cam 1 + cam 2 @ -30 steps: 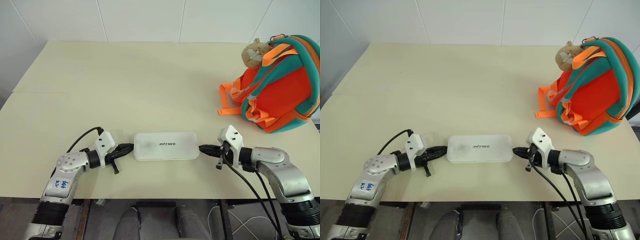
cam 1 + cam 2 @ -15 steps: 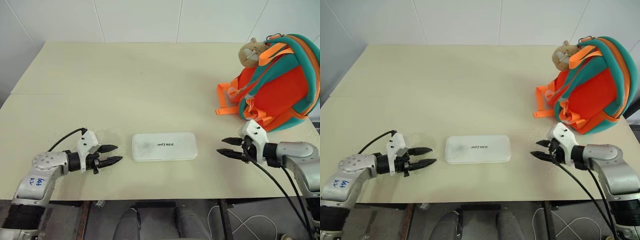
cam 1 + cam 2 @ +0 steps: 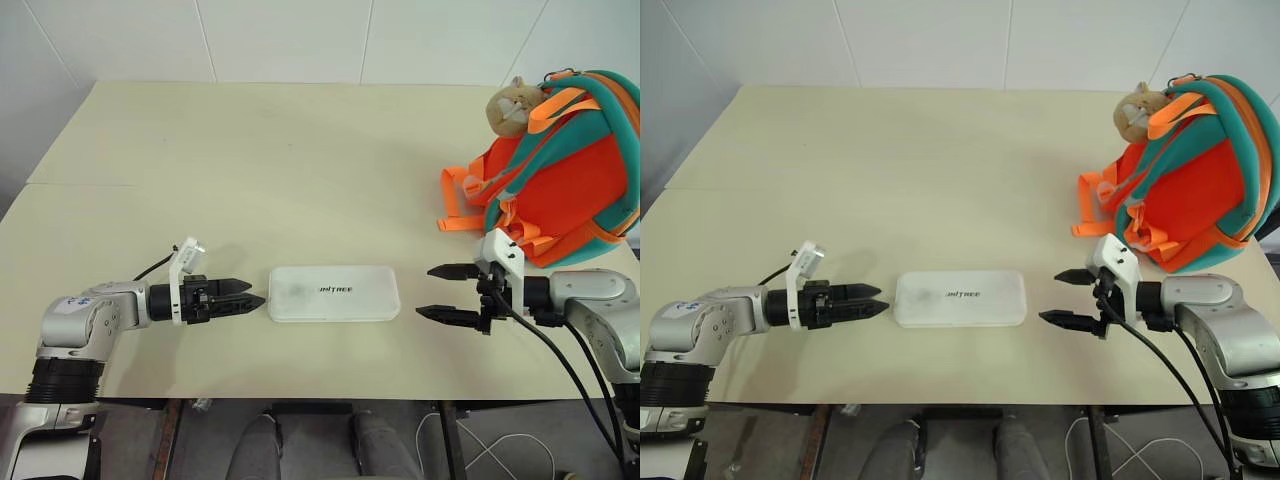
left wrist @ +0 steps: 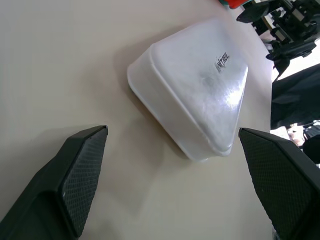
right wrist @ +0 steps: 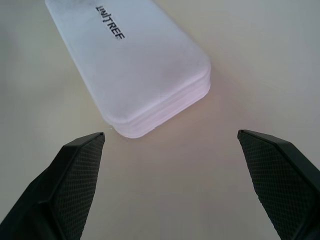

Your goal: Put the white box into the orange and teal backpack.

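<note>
From the head view, the white box (image 3: 334, 293) lies flat on the tabletop (image 3: 300, 160), left claw (image 3: 243, 293) and right claw (image 3: 444, 292) at its two ends, both apart and empty; the orange and teal backpack (image 3: 565, 180) sits beyond the box's right end. In the wrist views the box looks slick and low, so uneven squeezing could skid or pivot it

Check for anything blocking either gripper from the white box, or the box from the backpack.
Nothing visible: bare table separates the left gripper, right gripper, white box and orange and teal backpack.
</note>
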Controlling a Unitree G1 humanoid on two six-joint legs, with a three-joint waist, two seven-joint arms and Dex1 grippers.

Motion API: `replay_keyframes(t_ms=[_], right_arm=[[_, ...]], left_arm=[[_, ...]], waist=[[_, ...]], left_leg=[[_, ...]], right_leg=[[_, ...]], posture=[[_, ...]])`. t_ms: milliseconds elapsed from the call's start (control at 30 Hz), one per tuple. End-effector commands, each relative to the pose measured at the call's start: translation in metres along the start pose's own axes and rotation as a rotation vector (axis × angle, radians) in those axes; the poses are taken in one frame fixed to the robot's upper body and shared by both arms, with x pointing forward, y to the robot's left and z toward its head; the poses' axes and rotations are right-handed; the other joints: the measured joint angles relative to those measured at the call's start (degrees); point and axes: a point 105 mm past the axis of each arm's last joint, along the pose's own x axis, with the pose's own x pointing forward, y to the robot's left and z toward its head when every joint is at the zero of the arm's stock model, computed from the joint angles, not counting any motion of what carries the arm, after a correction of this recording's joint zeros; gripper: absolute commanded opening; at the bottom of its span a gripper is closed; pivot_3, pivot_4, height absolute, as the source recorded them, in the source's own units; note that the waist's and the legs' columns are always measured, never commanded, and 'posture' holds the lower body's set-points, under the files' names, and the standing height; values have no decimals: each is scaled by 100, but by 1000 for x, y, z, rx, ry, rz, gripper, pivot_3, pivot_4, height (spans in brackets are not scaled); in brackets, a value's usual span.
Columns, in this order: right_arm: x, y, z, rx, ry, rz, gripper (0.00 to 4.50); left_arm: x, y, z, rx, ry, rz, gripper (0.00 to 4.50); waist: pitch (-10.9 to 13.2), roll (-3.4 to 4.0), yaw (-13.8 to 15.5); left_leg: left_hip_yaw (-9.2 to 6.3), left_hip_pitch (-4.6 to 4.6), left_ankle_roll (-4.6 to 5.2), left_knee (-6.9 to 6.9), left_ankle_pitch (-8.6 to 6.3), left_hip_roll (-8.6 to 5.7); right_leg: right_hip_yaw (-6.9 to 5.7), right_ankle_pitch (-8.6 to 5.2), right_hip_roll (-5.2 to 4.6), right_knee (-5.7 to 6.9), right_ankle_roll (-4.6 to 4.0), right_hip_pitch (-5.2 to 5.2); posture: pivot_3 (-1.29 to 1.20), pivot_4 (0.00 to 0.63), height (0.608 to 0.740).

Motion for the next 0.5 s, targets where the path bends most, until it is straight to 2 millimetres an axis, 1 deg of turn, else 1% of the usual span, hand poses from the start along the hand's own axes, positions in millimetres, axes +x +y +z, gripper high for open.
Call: replay_keyframes(t_ms=[33, 100, 167, 200, 333, 400, 500], right_arm=[[3, 1, 5, -10, -3, -4, 4500], [4, 4, 5, -6, -8, 5, 4500], [10, 5, 6, -6, -16, 15, 4500], [14, 6, 7, -5, -25, 23, 4500], [28, 15, 14, -4, -61, 67, 4500], [34, 17, 17, 12, -78, 84, 4500], [37, 20, 17, 37, -94, 96, 4500]], left_arm=[[8, -8, -11, -80, 46, -62, 4482], [9, -11, -13, -78, 59, -71, 4482], [14, -6, -18, -61, 97, -33, 4482], [18, -6, -18, -87, 97, -29, 4482], [26, -17, -18, -140, 94, -90, 4482], [31, -19, -24, -136, 136, -85, 4482], [35, -17, -30, -136, 174, -57, 4482]], waist=[[0, 0, -4], [0, 0, 0], [0, -1, 2], [0, 0, 3], [-1, 0, 9], [-1, -1, 18], [-1, 0, 23]], left_leg=[[0, 0, 0, 0, 0, 0], [0, 0, 0, 0, -1, 0], [0, 0, 0, 1, 0, 0], [0, 1, 0, 1, -1, 0], [-1, 5, 0, 11, -1, -2], [-4, 3, 0, 12, -1, -4], [-5, 3, 2, 10, -3, -6]], right_leg=[[0, 0, 0, -1, 0, 0], [0, 0, 0, -2, 0, 1], [0, 0, 0, -2, 0, 1], [0, 0, 0, -2, 0, 4], [0, 1, 0, -1, 3, 12], [-2, 2, -2, -5, 3, 15], [-4, 2, -6, -12, 4, 19]], posture=[[0, 150, 740], [0, 150, 740], [0, 150, 740], [0, 150, 740], [0, 150, 740], [0, 150, 740], [0, 150, 740]])
